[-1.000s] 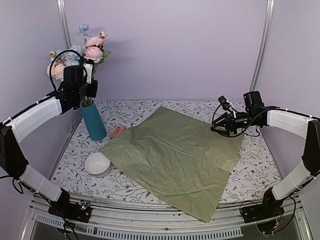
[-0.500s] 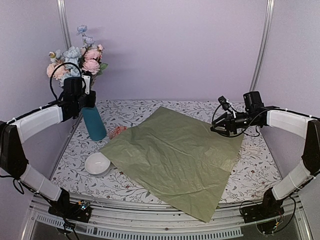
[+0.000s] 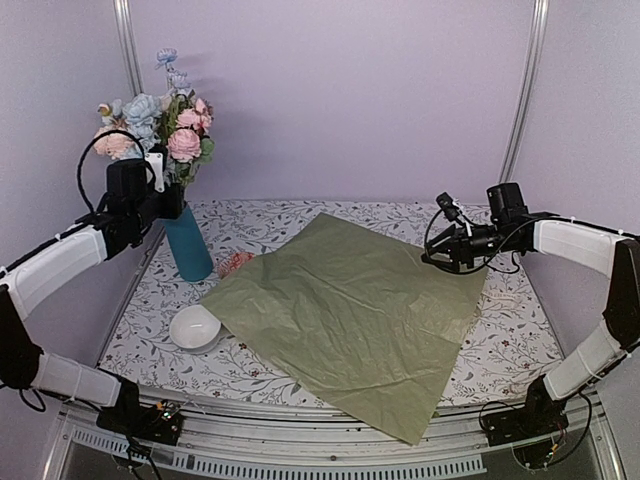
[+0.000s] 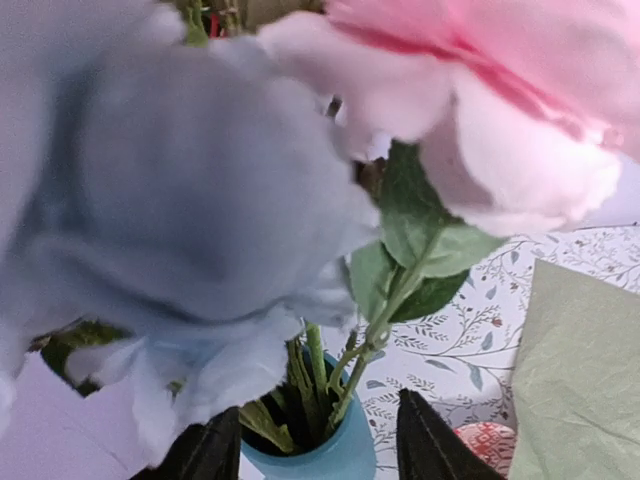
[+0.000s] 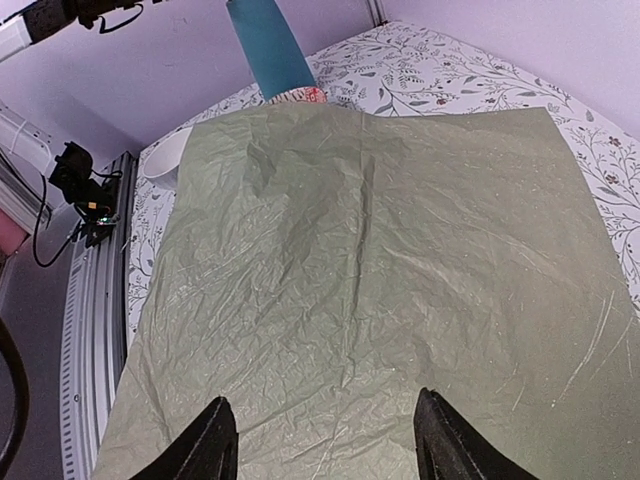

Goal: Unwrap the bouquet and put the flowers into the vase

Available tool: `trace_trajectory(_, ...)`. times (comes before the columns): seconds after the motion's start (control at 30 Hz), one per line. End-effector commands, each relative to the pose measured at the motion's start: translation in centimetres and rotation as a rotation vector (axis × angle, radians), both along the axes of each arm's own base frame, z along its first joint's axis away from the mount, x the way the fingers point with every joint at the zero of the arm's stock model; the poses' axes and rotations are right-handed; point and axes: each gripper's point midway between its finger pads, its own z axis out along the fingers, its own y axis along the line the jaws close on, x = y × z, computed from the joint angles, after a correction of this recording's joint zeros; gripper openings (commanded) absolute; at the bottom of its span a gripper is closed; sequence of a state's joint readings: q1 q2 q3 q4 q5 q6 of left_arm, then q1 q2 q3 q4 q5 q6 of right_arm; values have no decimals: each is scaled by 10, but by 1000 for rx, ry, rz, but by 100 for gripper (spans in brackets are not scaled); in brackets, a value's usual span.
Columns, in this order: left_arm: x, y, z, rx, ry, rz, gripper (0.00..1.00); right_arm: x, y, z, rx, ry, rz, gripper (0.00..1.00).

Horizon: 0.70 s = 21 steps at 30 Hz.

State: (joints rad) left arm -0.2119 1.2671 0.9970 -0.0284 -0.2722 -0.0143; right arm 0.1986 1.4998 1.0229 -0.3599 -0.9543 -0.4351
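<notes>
The flowers point(image 3: 160, 122), pink, cream and blue with green stems, stand in the teal vase point(image 3: 187, 243) at the table's back left. No wrapped bouquet shows; only its olive-green sheet point(image 3: 350, 300) lies spread flat. My left gripper point(image 3: 168, 205) hovers open just left of the stems, above the vase's mouth. In the left wrist view a blurred blue bloom point(image 4: 180, 200) and a pink bloom point(image 4: 480, 100) fill the picture, the vase rim point(image 4: 335, 455) sits behind the left gripper point(image 4: 318, 455), and the jaws touch nothing. My right gripper point(image 5: 325, 440) hangs open over the sheet point(image 5: 370, 270).
A white round bowl point(image 3: 195, 328) sits at the front left beside the sheet. A small red patterned dish point(image 3: 235, 263) lies next to the vase's foot. The floral tablecloth point(image 3: 510, 340) shows around the sheet. Lilac walls close in the back and both sides.
My left gripper has opened and let go of the flower stems, then drawn back to the left. The flowers have sunk a little into the vase. The right arm has not moved.
</notes>
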Motion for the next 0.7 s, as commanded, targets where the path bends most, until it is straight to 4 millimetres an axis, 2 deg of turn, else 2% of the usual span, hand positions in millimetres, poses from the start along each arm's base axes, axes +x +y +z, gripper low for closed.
trace_trajectory(0.0, -23, -5, -8, -38, 38, -51, 56, 9, -14, 16, -14, -54, -51, 63)
trace_trajectory(0.17, -53, -18, -20, -76, 78, -145, 65, 22, -40, 39, -5, -85, -132, 63)
trace_trajectory(0.27, -72, -35, -21, -106, 71, -242, 71, 29, -55, 58, -39, -152, -208, 67)
trace_trajectory(0.33, -83, -49, -22, -112, 59, -321, 75, 33, -65, 65, -80, -199, -272, 74)
trace_trajectory(0.4, -94, -66, -32, -114, 69, -406, 80, 41, -80, 69, -114, -233, -378, 88)
trace_trajectory(0.43, -98, -71, -35, -117, 74, -432, 91, 44, -89, 70, -125, -246, -434, 96)
trace_trajectory(0.47, -102, -77, -39, -118, 79, -461, 98, 47, -98, 70, -126, -239, -499, 100)
trace_trajectory(0.57, -114, -91, -50, -117, 78, -531, 99, 45, -116, 67, -127, -234, -619, 99)
trace_trajectory(0.67, -125, -94, -54, -116, 48, -551, 99, 39, -130, 73, -105, -294, -715, 99)
